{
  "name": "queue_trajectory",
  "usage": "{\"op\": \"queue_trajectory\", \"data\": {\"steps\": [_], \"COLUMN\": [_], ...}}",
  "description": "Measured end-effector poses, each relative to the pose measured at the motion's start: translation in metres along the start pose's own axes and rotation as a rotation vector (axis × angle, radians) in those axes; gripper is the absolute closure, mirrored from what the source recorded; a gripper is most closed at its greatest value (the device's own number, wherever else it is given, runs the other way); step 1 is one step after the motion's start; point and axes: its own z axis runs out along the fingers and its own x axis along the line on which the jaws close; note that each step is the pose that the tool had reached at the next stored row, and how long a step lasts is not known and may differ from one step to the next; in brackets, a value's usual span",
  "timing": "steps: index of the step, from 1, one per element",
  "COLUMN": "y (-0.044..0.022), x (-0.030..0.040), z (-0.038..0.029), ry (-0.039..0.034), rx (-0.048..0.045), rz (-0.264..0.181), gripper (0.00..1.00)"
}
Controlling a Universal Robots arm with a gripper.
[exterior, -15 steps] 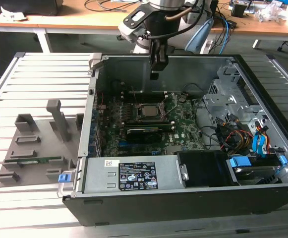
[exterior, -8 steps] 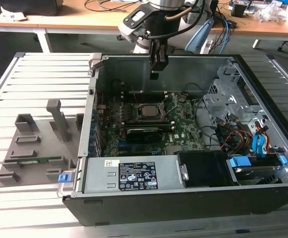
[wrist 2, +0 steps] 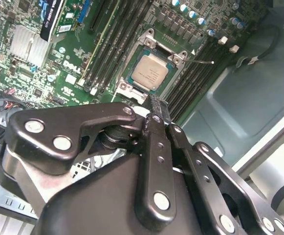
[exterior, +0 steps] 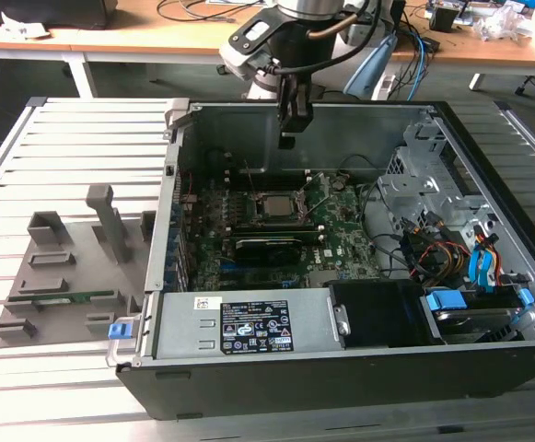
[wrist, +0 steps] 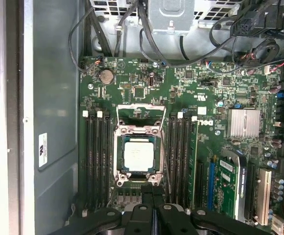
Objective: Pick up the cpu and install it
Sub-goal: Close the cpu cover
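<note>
While the gripper [exterior: 287, 138] hangs over the open computer case [exterior: 341, 378], you can see its fingers [wrist: 145, 198] pressed together with nothing between them. The cpu [wrist: 138, 155] lies flat in the socket frame [wrist: 118, 164] near the middle of the motherboard [exterior: 341, 241]. It sits below the fingertips and apart from them, and in both wrist views its silvery top faces up. Rows of dark memory slots [wrist: 97, 161] flank the socket on both sides. Along the case's near wall sits the power supply [exterior: 249, 327]. A metal drive cage [exterior: 424, 180] and coloured cables [exterior: 447, 253] fill the side at the exterior view's right. The case rests on a slatted grey table [exterior: 74, 138]. Beside it, toward the table's edge at the exterior view's left, a grey holder [exterior: 46, 235] carries a green memory stick [exterior: 64, 297]. Wooden desks [exterior: 157, 32] run along the back.
</note>
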Motion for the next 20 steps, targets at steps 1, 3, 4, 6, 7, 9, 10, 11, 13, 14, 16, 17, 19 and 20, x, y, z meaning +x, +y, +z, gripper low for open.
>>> {"op": "queue_trajectory", "data": {"steps": [1,3,4,6,7,9,10,11,13,14,16,17,19,20], "y": [-0.0001,-0.0002,0.0004,0.0037,0.0051,0.0115,0.0145,0.0158,0.0229,0.0282,0.0354,0.0392,0.0475,0.0545], "x": [-0.0043,-0.0079,-0.0081,-0.0082,-0.0082,-0.0083,-0.0084,-0.0084,-0.0085,-0.0086,-0.0088,-0.0089,-0.0090,-0.0092], "z": [0.0002,0.0004,0.0004,0.0004,0.0004,0.0001,0.0000,-0.0001,-0.0004,-0.0006,-0.0009,-0.0011,-0.0014,-0.0017], "ry": [0.0217,0.0452,0.0450,0.0450,0.0450,0.0449,0.0449,0.0449,0.0449,0.0449,0.0447,0.0447,0.0445,0.0439], "rx": [-0.0004,-0.0011,-0.0009,-0.0009,-0.0010,-0.0009,-0.0008,-0.0008,-0.0004,0.0000,0.0006,0.0008,0.0013,0.0019], "rz": [-0.001,-0.002,-0.002,-0.002,-0.002,-0.002,-0.002,-0.002,-0.002,-0.002,-0.002,-0.002,-0.002,-0.002], "gripper": [0.89,0.89,0.89,0.89,0.89,0.89,0.89,0.89,0.89,0.89,0.89,0.89,0.89,0.89]}}
